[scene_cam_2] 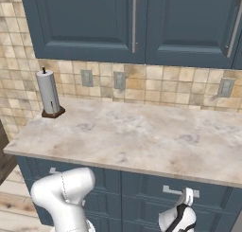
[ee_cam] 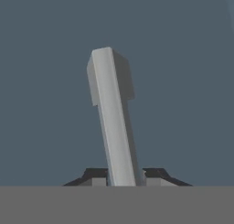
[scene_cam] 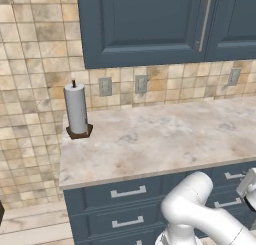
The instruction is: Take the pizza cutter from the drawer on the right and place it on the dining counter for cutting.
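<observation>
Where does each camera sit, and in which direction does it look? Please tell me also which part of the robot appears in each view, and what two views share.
Left base view: behind the arm, left side; looks forward and down at the worktop and paper towel roll; the white arm rises lower right.
Right base view: behind, right side; same worktop, with the gripper at the drawer; arm lower left.
Hand view: on the hand, facing the drawer front; the silver handle runs between the dark fingertips.
Both base views share worktop, roll and drawers.

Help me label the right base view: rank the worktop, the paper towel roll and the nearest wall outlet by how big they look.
1. Worktop, largest by far.
2. Paper towel roll.
3. Wall outlet, smallest, though it sits farther back.
</observation>
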{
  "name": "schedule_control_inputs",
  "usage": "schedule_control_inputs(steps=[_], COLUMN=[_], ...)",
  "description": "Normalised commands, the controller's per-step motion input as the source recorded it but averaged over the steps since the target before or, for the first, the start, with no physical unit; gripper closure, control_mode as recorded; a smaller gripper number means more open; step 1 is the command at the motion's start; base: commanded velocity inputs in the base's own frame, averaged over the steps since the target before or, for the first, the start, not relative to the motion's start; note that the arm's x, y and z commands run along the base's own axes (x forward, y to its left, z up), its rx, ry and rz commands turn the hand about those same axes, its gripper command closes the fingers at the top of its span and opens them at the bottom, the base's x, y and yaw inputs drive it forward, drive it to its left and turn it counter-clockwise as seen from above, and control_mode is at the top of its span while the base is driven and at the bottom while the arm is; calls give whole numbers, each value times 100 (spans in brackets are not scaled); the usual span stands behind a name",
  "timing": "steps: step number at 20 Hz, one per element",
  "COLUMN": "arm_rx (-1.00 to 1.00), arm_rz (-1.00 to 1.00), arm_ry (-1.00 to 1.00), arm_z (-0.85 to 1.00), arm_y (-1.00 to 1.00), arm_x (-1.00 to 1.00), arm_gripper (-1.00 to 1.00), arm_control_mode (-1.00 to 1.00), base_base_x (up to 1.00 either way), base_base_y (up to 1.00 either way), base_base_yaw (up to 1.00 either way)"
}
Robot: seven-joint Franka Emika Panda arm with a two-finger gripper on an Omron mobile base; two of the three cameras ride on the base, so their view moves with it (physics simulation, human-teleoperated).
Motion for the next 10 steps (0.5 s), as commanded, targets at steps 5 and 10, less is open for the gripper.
schedule_control_inputs(steps=[5,10], arm_rx=[0,0], arm_rz=[0,0], arm_ry=[0,0], arm_z=[0,-1], arm_y=[0,0], arm_x=[0,-42], arm_gripper=[100,100], arm_control_mode=[-100,-100], base_base_x=[0,0], base_base_y=[0,0], base_base_yaw=[0,0])
